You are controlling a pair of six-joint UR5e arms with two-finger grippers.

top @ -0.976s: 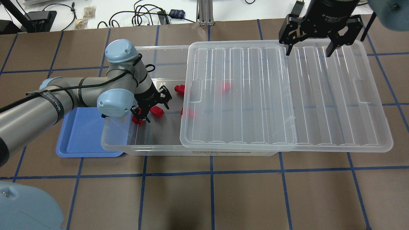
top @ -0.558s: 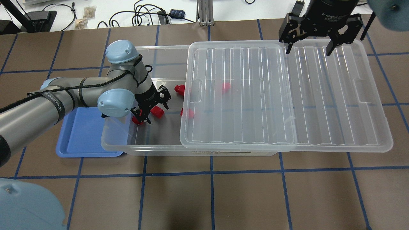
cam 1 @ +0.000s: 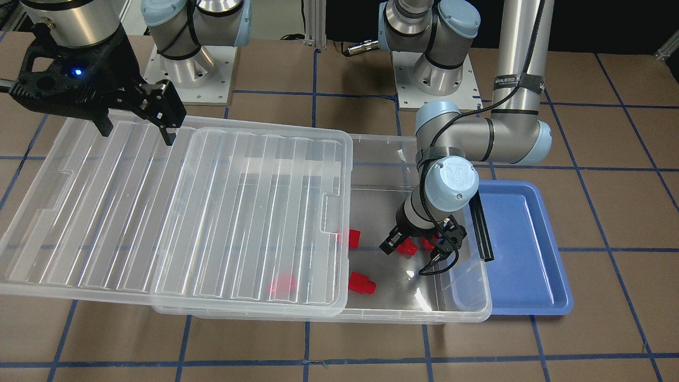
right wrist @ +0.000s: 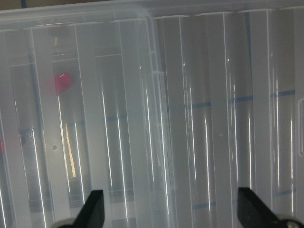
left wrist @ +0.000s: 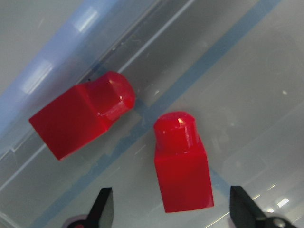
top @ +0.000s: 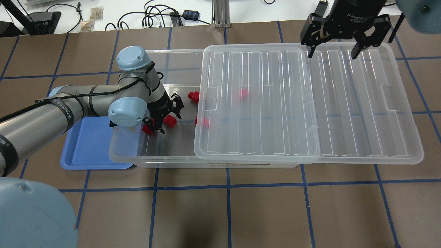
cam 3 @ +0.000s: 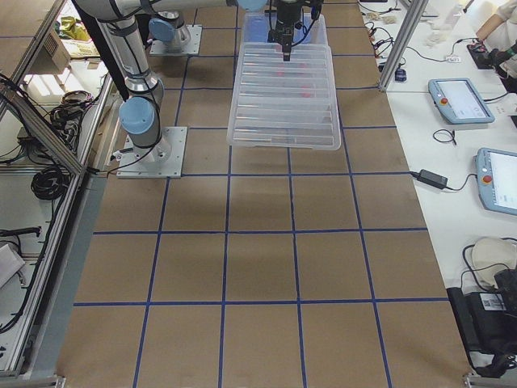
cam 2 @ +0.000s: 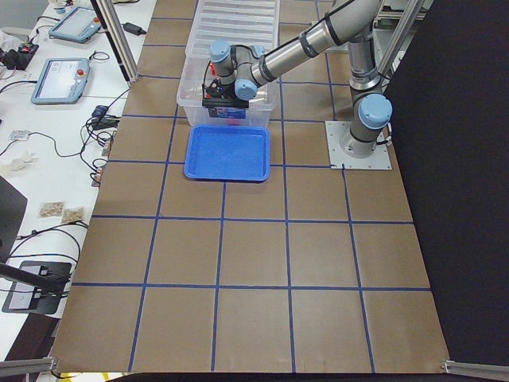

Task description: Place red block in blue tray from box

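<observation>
The left gripper point(left wrist: 172, 209) is spread wide, its two black fingers point(left wrist: 103, 209) standing either side of a block point(left wrist: 183, 166) without touching it; nothing is gripped. The block lies flat on the floor of the box point(top: 131, 159), at its left end, stub pointing away from the wrist. A second block point(left wrist: 80, 121) lies just beside it, apart, angled, closer to the box's left wall.

This looks like the reach for the pick, with the grasp not yet made. The next move probably calls for a short drop, then closing on the two flat sides of the square body rather than on the stub. After that comes a lift over the wall to the tray point(top: 86, 151), which sits just left of the box and shows no block in it.

The blocks are hard, glossy red plastic, and each has a squarish body with a narrower, rounded stub. On the smooth clear floor one may well skid if a finger touches first.

The box is clear and shallow. Its ribbed clear lid point(top: 275, 103) is slid to the right, covering that end and blurring a block beneath it. The tray is light blue, shallow and round-cornered, with a raised rim.

The right gripper point(top: 332, 53) hangs spread over the lid's far edge, holding nothing.
</observation>
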